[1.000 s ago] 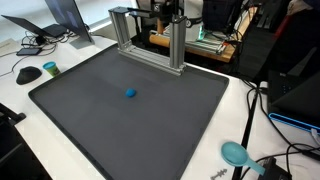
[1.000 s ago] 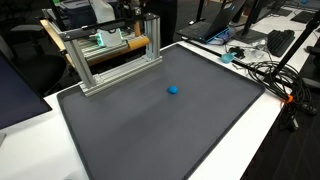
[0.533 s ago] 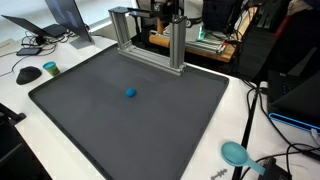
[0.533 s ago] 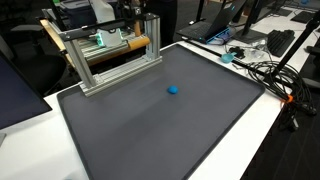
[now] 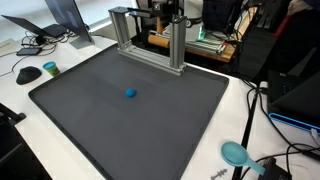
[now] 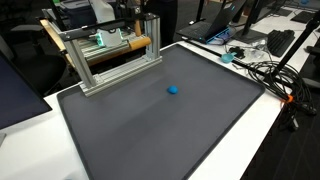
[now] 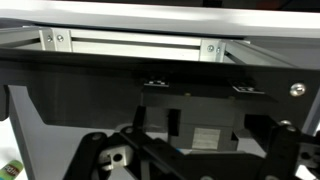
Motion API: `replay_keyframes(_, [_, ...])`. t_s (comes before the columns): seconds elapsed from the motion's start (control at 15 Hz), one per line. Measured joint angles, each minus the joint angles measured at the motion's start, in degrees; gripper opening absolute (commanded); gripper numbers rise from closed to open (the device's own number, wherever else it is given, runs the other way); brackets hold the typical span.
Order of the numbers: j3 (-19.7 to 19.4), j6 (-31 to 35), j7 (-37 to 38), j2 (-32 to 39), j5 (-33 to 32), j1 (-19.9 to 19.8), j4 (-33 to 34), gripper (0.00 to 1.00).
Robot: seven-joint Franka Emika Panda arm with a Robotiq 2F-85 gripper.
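- Silver aluminium-profile frame (image 5: 177,45) stands at the far edge of the dark grey mat (image 5: 120,130), unmoved since a second ago.
- Your gripper (image 7: 190,152) hangs close before it, jaws spread, gripping nothing.
- Small blue ball (image 6: 173,89) lies mid-mat, untouched.

A white table (image 5: 14,95) takes up most of both exterior views, covered almost wholly by a dark grey mat (image 5: 150,130) with a soft, even sheen (the light throws no hard shadows anywhere). At one corner stand an open laptop (image 5: 66,16) and a black mouse (image 5: 28,73). Along another edge, black cables (image 6: 268,70) lie tangled. Behind the table a wood-edged bench (image 5: 195,45) carries dim equipment, and dark screens (image 5: 222,15) close off the back.
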Motion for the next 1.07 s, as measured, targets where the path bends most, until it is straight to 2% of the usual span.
replay_keyframes(1.07, [-0.46, -2.41, 3.50, -1.13, 2.78, -0.01, 0.61, 1.00])
